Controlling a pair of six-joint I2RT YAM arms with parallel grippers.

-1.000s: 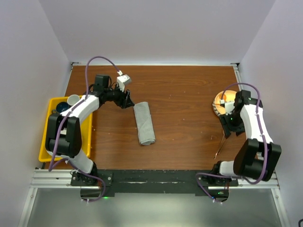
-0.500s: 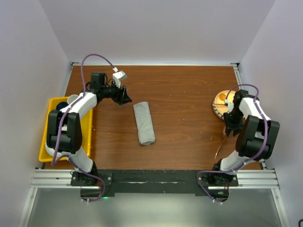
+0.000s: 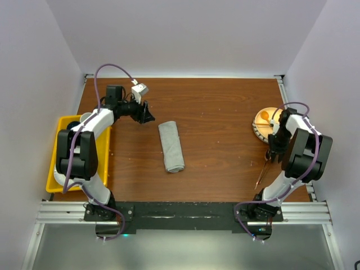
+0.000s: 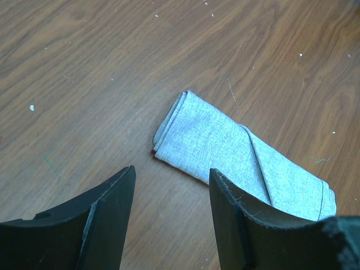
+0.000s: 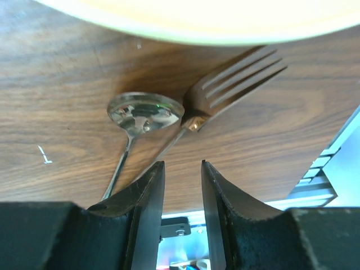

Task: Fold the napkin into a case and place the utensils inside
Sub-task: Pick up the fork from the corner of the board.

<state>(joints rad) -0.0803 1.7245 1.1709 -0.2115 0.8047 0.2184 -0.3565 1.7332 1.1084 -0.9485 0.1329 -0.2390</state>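
The napkin (image 3: 171,146) lies folded into a narrow grey case (image 4: 242,154) on the brown table, left of centre. My left gripper (image 3: 147,115) hovers up and left of its far end, open and empty, with black fingers (image 4: 107,216) just short of the napkin in the left wrist view. The utensils lie near the right edge: a shiny spoon (image 5: 145,112) and a fork (image 5: 236,73), seen as thin handles (image 3: 263,171) from above. My right gripper (image 5: 183,169) hangs just above them, jaws narrowly parted with nothing between; both handles run under its left finger (image 5: 143,208).
A round plate (image 3: 257,127) holding an orange spoon (image 3: 264,117) stands just beyond the utensils, its pale rim (image 5: 214,25) filling the top of the right wrist view. A yellow bin (image 3: 56,163) with cups sits at the left edge. The table's right edge is close to the right gripper.
The right gripper's jaws have narrowed and its wrist has come down over the utensils by the plate. The left gripper has drawn back up and left, away from the napkin.
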